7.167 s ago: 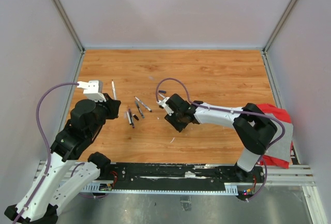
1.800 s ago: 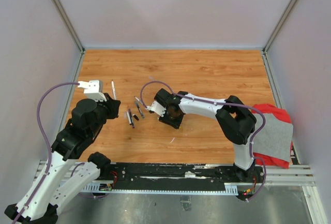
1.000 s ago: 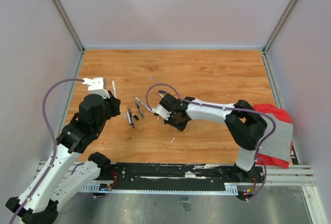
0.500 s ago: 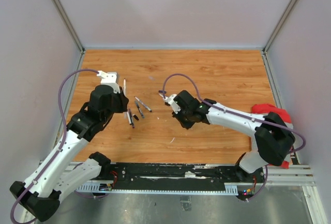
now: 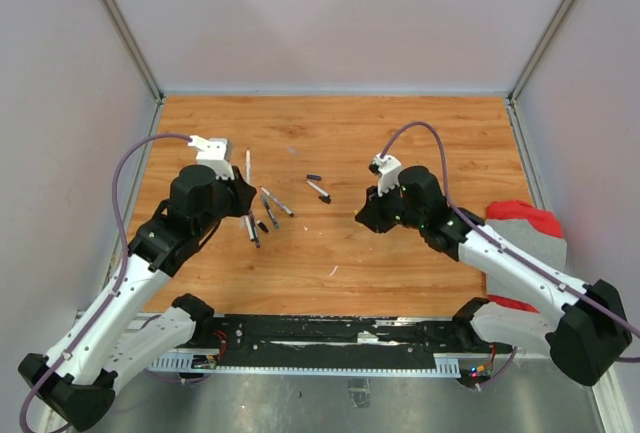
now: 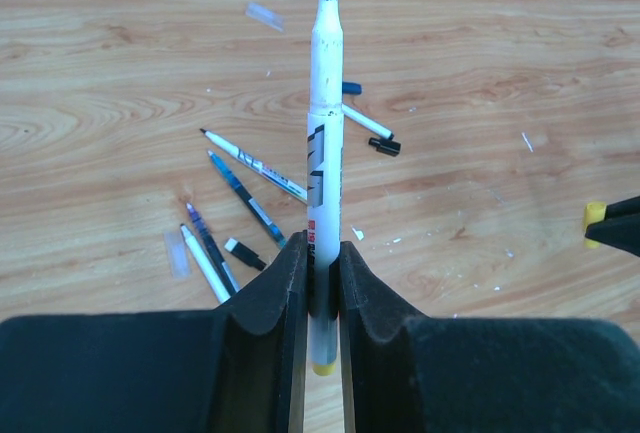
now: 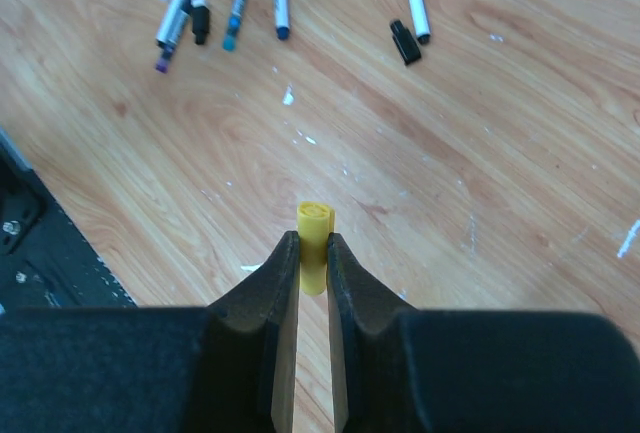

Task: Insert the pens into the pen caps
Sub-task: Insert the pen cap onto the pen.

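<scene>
A white pen (image 6: 325, 153) with a dark bare tip is clamped by its lower barrel between the fingers of the left gripper (image 6: 322, 253) and sticks straight out past them, tip foremost. A yellow cap (image 7: 314, 241) is pinched in the right gripper (image 7: 313, 253), its end just proud of the fingertips. Both grippers hang above the wooden table (image 5: 430, 143), well apart: the left over the left half, the right a little right of centre. On the boards just beside the left gripper lies a cluster of loose pens (image 5: 262, 215) with a black cap (image 6: 245, 254) among them. Between the two grippers lies a lone pen (image 5: 318, 188), a second black cap (image 7: 404, 41) just beside its end and a dark blue cap (image 5: 314, 176) near it. A red cloth (image 5: 525, 215) lies by the table's right edge
</scene>
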You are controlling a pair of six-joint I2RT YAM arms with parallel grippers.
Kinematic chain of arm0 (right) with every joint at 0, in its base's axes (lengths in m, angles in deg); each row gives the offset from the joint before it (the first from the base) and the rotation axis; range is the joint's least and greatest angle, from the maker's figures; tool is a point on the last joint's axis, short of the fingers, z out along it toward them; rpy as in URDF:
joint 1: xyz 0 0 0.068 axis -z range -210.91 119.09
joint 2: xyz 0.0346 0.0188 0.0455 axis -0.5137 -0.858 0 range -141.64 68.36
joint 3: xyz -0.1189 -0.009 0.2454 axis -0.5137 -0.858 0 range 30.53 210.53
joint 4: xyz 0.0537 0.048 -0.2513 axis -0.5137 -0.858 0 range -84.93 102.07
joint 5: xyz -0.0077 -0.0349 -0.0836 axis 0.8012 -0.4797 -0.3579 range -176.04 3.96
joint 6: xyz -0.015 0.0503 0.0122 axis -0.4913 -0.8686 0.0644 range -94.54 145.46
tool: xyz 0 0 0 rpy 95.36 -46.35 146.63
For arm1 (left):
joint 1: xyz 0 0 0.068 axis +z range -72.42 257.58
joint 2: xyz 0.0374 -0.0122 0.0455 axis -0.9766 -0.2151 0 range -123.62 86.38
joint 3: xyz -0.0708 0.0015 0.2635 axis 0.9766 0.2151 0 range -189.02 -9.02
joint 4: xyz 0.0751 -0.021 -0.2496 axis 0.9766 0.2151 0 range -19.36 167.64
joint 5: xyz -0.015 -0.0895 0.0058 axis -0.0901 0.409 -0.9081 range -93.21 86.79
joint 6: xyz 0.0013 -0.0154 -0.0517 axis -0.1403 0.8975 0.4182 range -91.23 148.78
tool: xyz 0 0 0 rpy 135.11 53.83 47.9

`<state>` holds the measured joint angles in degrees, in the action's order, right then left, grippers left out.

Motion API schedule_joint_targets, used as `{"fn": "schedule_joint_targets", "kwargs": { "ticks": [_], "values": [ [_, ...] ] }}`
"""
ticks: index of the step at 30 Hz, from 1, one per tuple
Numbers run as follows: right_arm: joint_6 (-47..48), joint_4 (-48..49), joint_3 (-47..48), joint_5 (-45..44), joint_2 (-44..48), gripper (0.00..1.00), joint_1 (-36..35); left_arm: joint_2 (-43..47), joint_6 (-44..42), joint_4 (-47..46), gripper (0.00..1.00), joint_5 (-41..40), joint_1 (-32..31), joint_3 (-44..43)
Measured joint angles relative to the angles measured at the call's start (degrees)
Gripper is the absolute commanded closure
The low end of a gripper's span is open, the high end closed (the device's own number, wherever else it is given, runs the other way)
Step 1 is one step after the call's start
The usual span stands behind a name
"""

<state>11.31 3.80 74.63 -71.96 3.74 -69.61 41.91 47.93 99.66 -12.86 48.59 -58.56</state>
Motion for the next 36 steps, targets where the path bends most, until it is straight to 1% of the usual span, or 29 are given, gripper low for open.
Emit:
{"fn": "schedule_joint_targets", "kwargs": {
  "ticks": [6,11,15,20,24,27,32,36],
  "values": [
    [-4.4,9.5,-5.1,2.7,5.3,0.94,0.3,0.0,-0.3,-1.3,0.99,3.7,0.0,1.3],
    [-9.1,14.5,-7.4,2.6,9.2,0.99,0.3,0.3,0.2,-4.4,1.00,7.6,0.0,3.9],
    [-12.0,16.2,-7.4,2.6,12.3,0.99,0.8,0.8,1.5,-7.2,0.99,9.4,-1.5,6.8],
    [-15.1,19.5,-8.8,2.5,15.0,1.00,1.4,0.0,3.9,-11.4,1.00,9.1,-8.9,8.9],
    [-17.9,22.0,-11.0,2.4,16.1,0.99,1.5,-2.4,5.5,-15.0,1.00,6.8,-15.9,9.4],
    [-19.4,24.2,-11.8,2.4,16.1,0.99,1.5,-3.7,6.6,-17.6,0.99,5.0,-19.9,10.4],
    [-21.7,28.2,-13.0,1.6,16.7,0.99,1.5,-3.7,7.3,-22.6,0.99,2.7,-25.2,13.4],
    [-24.0,33.0,-14.2,0.9,17.1,0.99,1.5,-3.6,7.5,-26.4,0.99,2.5,-27.7,15.4]
  ]
}}
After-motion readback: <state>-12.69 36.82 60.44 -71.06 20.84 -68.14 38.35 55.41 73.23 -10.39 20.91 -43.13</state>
